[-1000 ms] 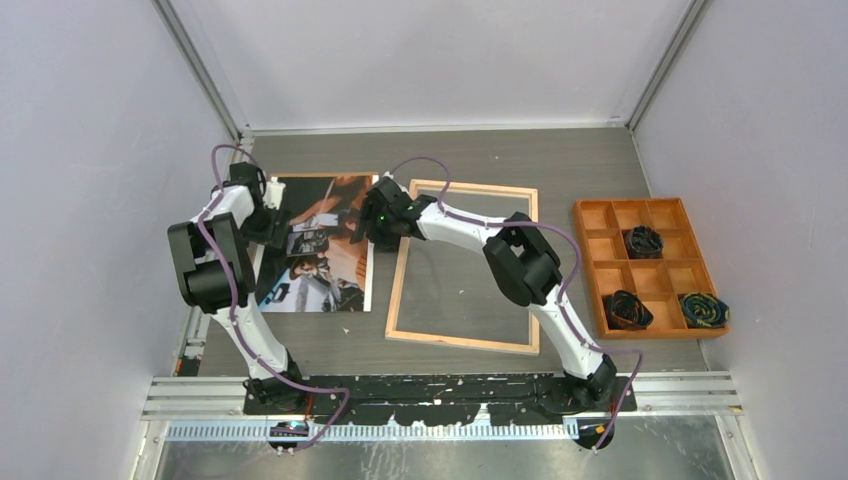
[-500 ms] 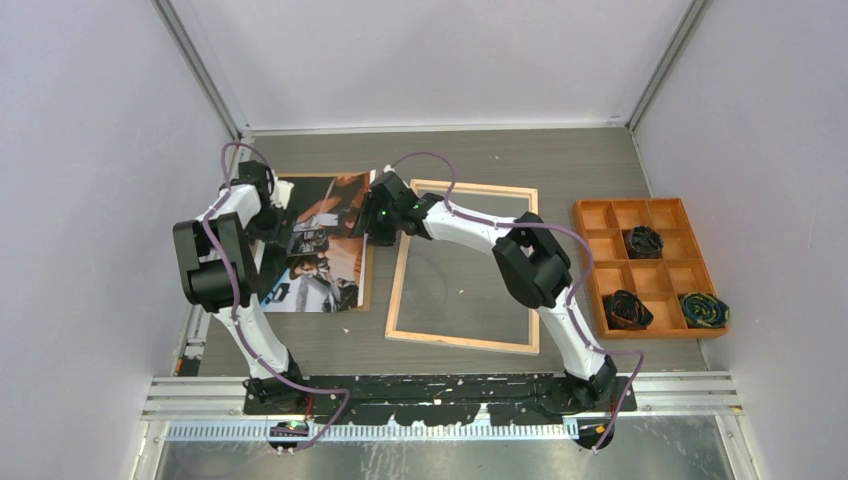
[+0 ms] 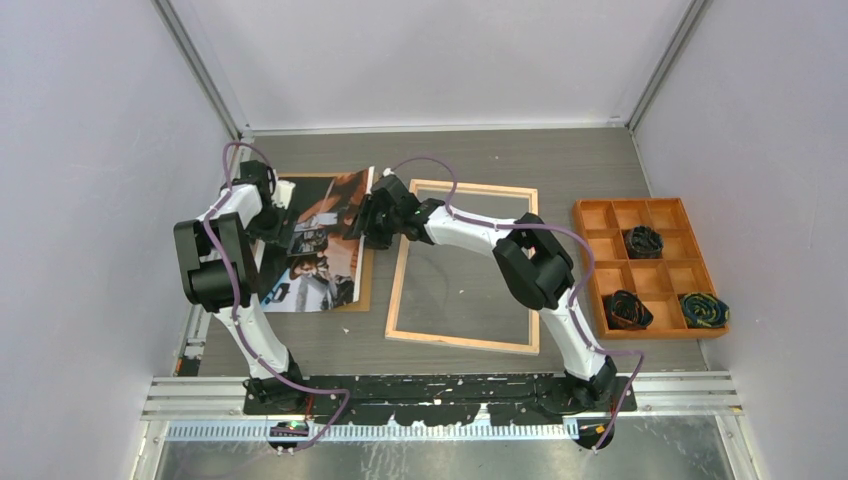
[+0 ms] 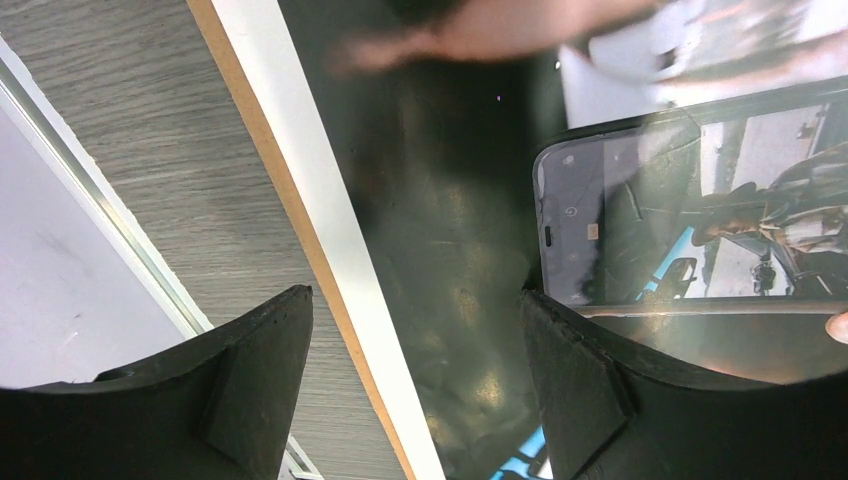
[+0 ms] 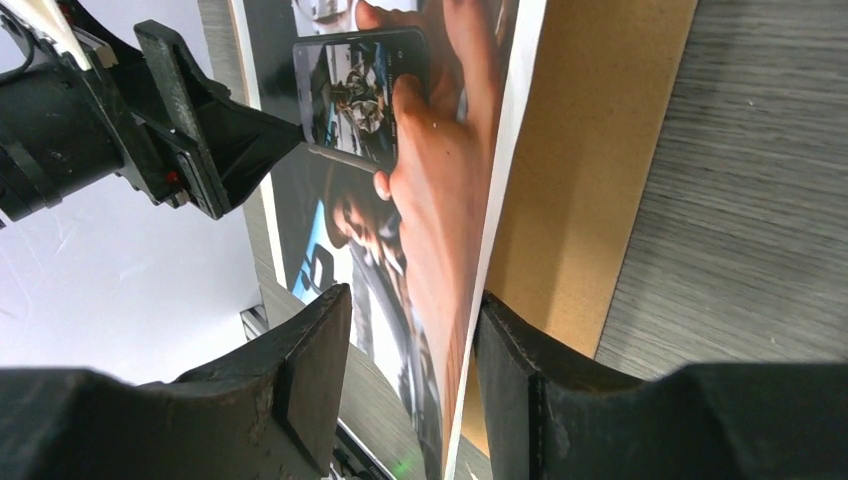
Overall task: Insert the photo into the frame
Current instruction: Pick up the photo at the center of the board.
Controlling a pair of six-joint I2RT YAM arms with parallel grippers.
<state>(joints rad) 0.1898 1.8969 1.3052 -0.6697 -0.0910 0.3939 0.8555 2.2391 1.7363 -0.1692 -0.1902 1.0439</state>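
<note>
**A:** Where was the photo [image 3: 330, 270] at that moment?

**B:** At the left of the table [image 3: 560, 160], picture side up, over the brown backing board [image 5: 590, 180]. Its right-hand edge stood raised off the board, and its left side lay lower.

**A:** And the right gripper [image 5: 415, 300]?

**B:** Right at that raised edge. In its wrist view the fingers [image 5: 310, 380] stood apart, one on either side of the photo's white margin. The margin lay close against the finger on the board's side. The other finger sat over the printed face, with a plain gap between it and the edge. As far as I could see, they were not pinched onto the print.

**A:** The left gripper [image 4: 415, 300]?

**B:** Its fingers were wide apart over the photo's left margin, one above the bare table beside the board and the other above the dark print. I couldn't tell whether either touched the paper.

**A:** And the frame [image 3: 460, 342]?

**B:** It lay flat, wood side up, just to the right of the photo, with no finger on it.
</note>
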